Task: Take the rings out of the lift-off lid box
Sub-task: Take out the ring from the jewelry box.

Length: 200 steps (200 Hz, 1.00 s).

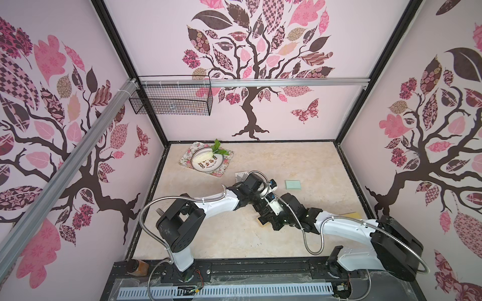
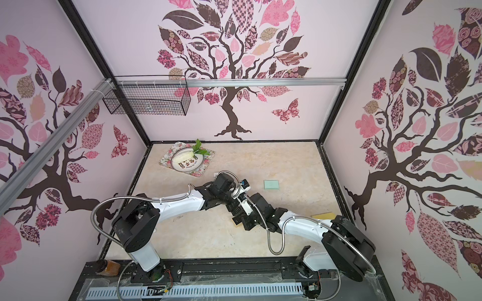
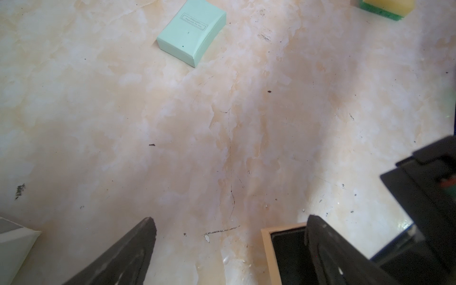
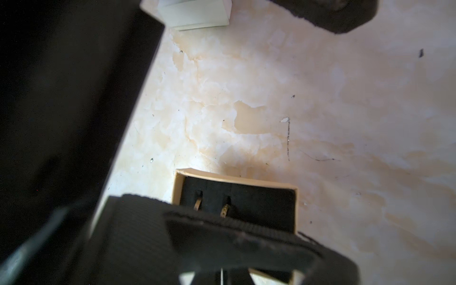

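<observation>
Above a marbled desk [image 3: 222, 123], left fingers [image 3: 143, 237] gape empty beside a lidless tan box [image 4: 234, 179]; right fingers [image 4: 234, 243] are clenched together over rings [image 4: 198, 203] slotted inside.

Left arm [image 1: 216, 203] and right arm [image 1: 339, 224] meet mid-table above a tan-rimmed box [image 1: 260, 223]. Mint-green box [image 1: 293, 185] lies just beyond them. Plate [image 1: 211, 164] on floral tray [image 1: 221, 171], back left.

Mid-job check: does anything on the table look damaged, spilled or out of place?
Nothing spilled. The tabletop's marble covering has a peeled patch and scratches near the open beige box; this looks like wear, not an obstacle. A fork lies half hidden behind the left arm.
</observation>
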{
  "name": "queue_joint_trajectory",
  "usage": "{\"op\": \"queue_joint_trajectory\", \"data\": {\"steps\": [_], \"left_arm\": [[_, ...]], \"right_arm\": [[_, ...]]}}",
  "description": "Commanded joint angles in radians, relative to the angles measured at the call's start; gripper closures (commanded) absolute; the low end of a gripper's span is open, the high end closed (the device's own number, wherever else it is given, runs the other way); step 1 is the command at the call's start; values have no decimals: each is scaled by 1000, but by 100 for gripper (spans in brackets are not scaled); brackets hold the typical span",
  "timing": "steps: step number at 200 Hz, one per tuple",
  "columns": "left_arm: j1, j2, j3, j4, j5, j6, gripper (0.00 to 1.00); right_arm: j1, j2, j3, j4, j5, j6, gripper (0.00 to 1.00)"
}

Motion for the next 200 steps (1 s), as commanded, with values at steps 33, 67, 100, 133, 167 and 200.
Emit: {"op": "queue_joint_trajectory", "data": {"steps": [33, 67, 100, 133, 167, 200], "left_arm": [[33, -41, -64, -6, -14, -13, 2], [35, -33, -76, -23, -24, -8, 2], [36, -19, -82, -25, -5, -7, 2], [35, -6, -87, -30, -1, -5, 3], [36, 0, -92, -52, 2, 4, 3], [37, 2, -97, -69, 9, 12, 3]], "right_arm": [[7, -9, 23, -22, 34, -15, 100], [7, -7, 24, -21, 35, -15, 100], [7, -1, 28, -23, 31, -17, 100], [8, 7, 31, -26, 36, -19, 100], [8, 13, 29, -26, 45, -20, 100], [8, 26, 32, -22, 46, -18, 100]]}}
